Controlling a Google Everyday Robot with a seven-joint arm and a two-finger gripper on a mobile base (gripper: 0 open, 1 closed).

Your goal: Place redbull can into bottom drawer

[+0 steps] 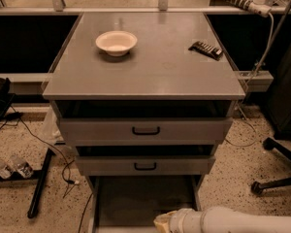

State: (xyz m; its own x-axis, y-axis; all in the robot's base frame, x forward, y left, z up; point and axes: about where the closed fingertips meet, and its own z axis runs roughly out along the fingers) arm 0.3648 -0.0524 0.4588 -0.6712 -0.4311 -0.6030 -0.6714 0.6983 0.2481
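Observation:
The bottom drawer (136, 203) is pulled open below two shut upper drawers, and its plain grey floor shows bare. My white arm comes in from the lower right. Its tan end with the gripper (164, 223) sits over the front part of the open drawer, at the frame's bottom edge. The gripper is mostly cut off by that edge. The redbull can is out of view.
A white bowl (116, 42) and a dark ribbed bar (206, 49) lie on the cabinet top (155, 76). Cables and a black bar (39, 188) lie on the floor at left. An office chair base (276, 178) stands at right.

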